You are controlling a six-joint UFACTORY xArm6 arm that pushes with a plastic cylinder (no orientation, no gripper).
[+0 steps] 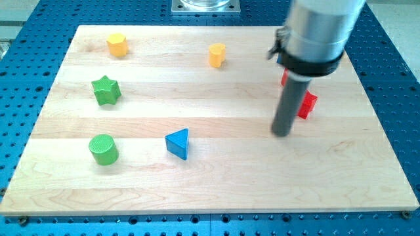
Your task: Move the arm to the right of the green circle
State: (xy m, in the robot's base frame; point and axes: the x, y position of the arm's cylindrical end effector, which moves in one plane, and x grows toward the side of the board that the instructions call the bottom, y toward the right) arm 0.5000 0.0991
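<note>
The green circle (104,149) is a short green cylinder at the lower left of the wooden board (216,183). My tip (281,133) rests on the board right of centre, far to the right of the green circle, with the blue triangle (178,143) lying between them. The rod hangs from a grey cylinder entering at the view's top right.
A green star (105,90) sits above the green circle. A yellow hexagon (117,44) and a yellow block (217,55) lie near the top edge. Red blocks (306,104) sit just right of and behind the rod, partly hidden. A blue perforated table surrounds the board.
</note>
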